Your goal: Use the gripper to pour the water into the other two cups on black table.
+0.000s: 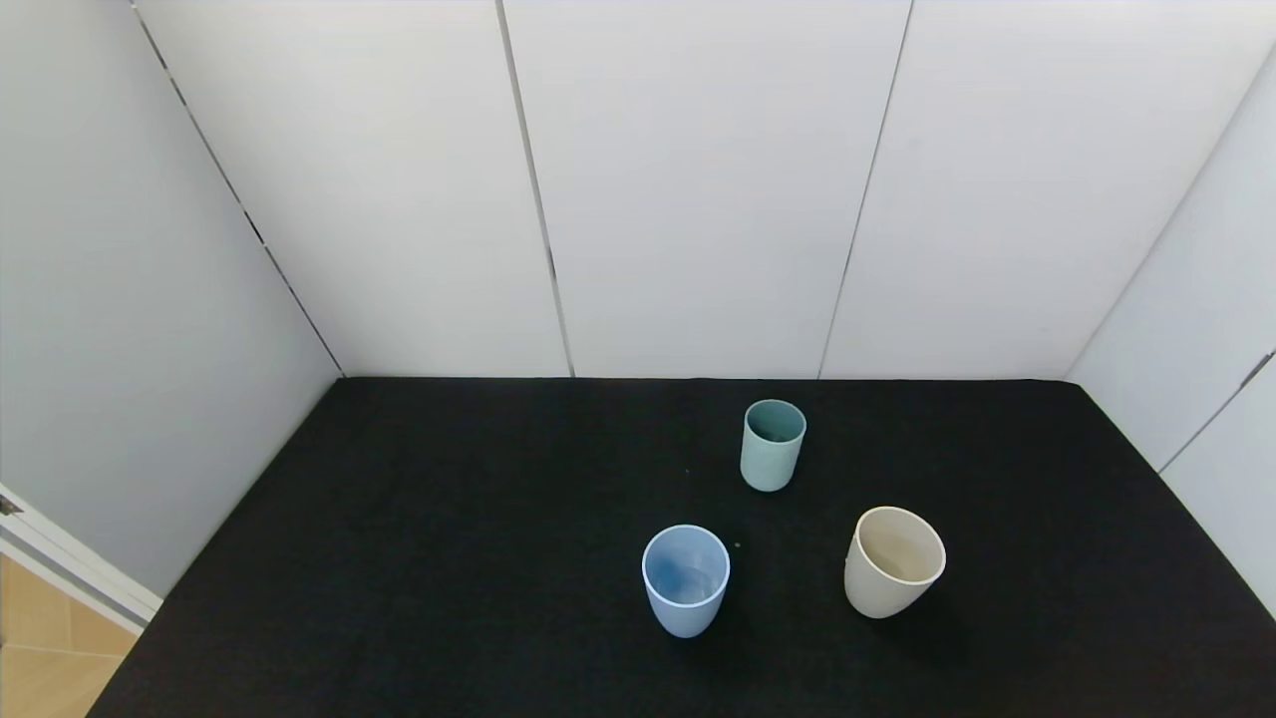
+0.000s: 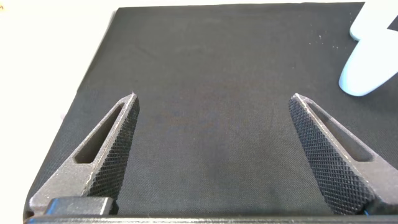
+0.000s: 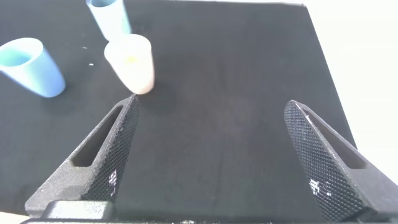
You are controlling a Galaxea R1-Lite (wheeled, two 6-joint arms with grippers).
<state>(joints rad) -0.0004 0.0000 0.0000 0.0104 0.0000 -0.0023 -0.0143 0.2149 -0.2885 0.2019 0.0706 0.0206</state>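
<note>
Three cups stand on the black table (image 1: 449, 519). The light blue cup (image 1: 686, 578) is nearest, the slimmer teal-green cup (image 1: 773, 444) is behind it, and the wider cream cup (image 1: 894, 560) is to the right. Neither gripper shows in the head view. My right gripper (image 3: 211, 101) is open and empty over bare table. In its view the cream cup (image 3: 130, 62) is just beyond one fingertip, with the light blue cup (image 3: 31, 65) and teal cup (image 3: 111, 15) farther off. My left gripper (image 2: 213, 96) is open and empty, with a pale bluish cup (image 2: 370, 68) off to one side.
White panel walls (image 1: 698, 199) close the table at the back and on both sides. The table's left edge (image 1: 229, 519) meets the side wall, with wooden floor (image 1: 50, 648) showing at the lower left.
</note>
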